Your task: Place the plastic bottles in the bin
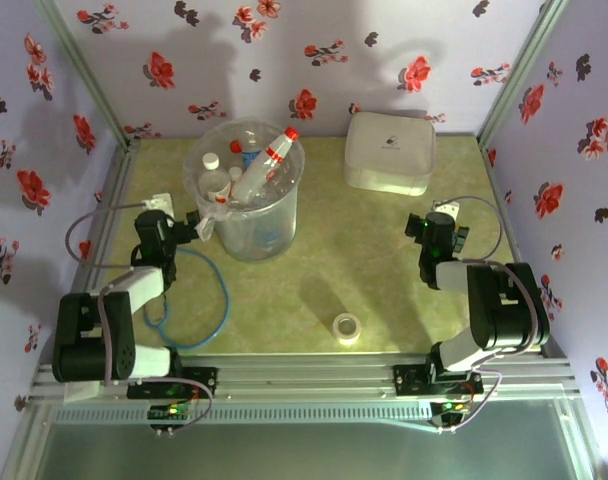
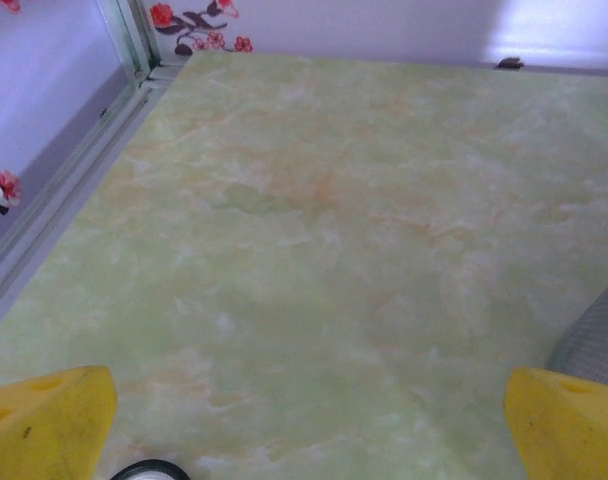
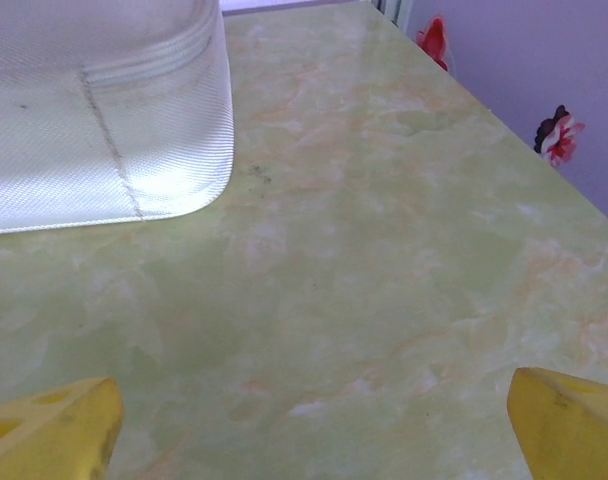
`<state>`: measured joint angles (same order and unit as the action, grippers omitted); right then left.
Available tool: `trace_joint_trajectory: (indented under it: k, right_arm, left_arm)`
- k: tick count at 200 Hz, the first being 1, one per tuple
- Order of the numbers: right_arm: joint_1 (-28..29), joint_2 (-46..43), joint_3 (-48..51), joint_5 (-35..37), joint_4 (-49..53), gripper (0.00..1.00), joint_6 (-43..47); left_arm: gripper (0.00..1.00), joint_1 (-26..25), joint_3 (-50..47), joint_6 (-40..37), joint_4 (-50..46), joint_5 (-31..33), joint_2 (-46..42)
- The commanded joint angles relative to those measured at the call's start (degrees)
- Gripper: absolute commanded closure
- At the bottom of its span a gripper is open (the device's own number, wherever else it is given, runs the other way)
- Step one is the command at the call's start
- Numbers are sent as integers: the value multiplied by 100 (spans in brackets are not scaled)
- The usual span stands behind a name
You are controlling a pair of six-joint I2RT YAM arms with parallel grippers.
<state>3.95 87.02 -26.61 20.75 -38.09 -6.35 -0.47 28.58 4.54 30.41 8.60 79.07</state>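
Plastic bottles [image 1: 267, 162] are all found inside the bin [image 1: 276, 228], piled loosely. One with a red cap and a red label leans tilted above the rim, and several white-capped ones lie lower and towards the bin's left side. An exact count cannot be made through the clear wall and liner. Left gripper [image 2: 304, 425] has its yellow fingers spread wide with nothing between them, above bare table [image 1: 384, 275] just left of the bin. Right gripper [image 3: 309, 425] is likewise spread wide and empty, well to the right of the bin, facing the white lidded box [image 3: 94, 110] that stands to the bin's right. A roll of tape [image 1: 347, 327] lies nearer the arms than the bin and to its right, and a blue cable [image 1: 220, 300] loops on the near side of the bin to its left. Assessment: the bottles look small, thin-walled and light, probably empty, so they would dent under a hard squeeze. Their smooth round bodies would likely roll or slip from the pads. The soundest hold would be across the labelled mid-body, jaws square to the long axis, with moderate force. The cap and neck are stiffer but narrow. Since every bottle counted sits in the bin, the task appears complete or nearly so.
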Motion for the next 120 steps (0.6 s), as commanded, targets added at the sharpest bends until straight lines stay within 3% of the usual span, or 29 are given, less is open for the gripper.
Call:
trace_joint_trajectory:
  k: [1, 15, 30, 43, 52, 120]
  right_arm:
    - [-97, 22, 299, -300, -834, 1, 79]
    - [-138, 426, 659, -225, -2041, 0, 61]
    - [-150, 114, 440, -198, -1058, 0, -57]
    - [-148, 322, 573, -196, -1700, 1, 19]
    - [-148, 262, 542, -194, -1492, 1, 0]
    - [-148, 211, 573, 79, -1483, 1, -59]
  left_arm:
    - [0, 239, -42, 55, 618, -23, 425]
    - [0, 220, -279, -69, 1196, -217, 636]
    - [0, 158, -382, -154, 1457, -236, 739]
    - [0, 68, -662, -233, 2310, -145, 1011]
    - [0, 25, -555, -234, 1835, -104, 877]
    - [0, -5, -599, -234, 2074, -42, 957]
